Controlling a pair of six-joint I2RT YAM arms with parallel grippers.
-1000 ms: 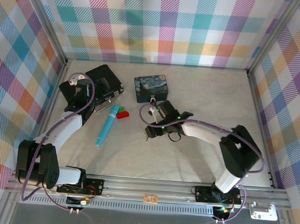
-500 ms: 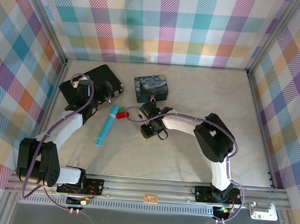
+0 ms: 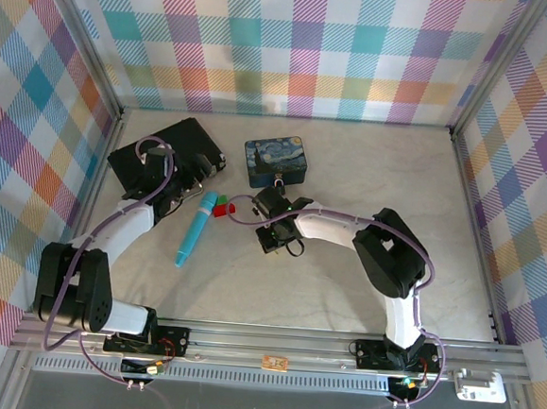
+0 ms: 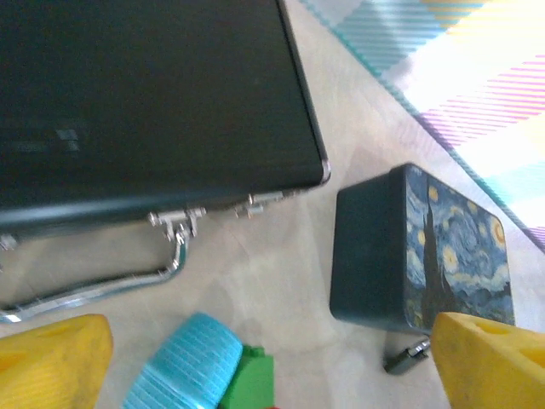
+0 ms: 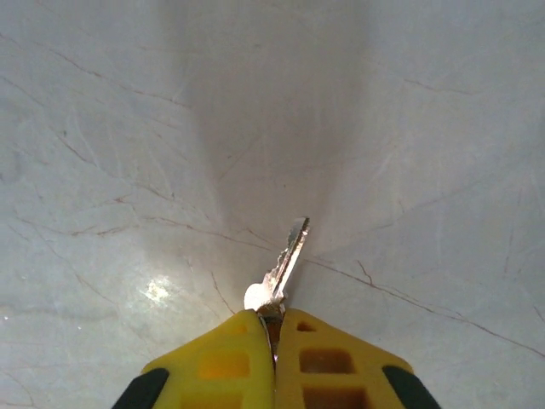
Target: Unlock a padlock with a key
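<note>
The right gripper (image 5: 274,322) is closed on the head of the small silvery key (image 5: 285,260) over the pale table (image 5: 128,128), while farther back the left gripper (image 4: 271,332) hangs spread wide and the tiny padlock (image 4: 406,358) lies just beside the starry blue tin (image 4: 460,247).

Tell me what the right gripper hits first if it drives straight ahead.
Probably the bare table: the key sticking out of the right gripper's shut fingers would touch first. Distance is unclear.

Glossy metal key (image 5: 288,256), matt yellow plastic right gripper (image 5: 274,322), smooth veined stone-look table (image 5: 128,128)
</note>
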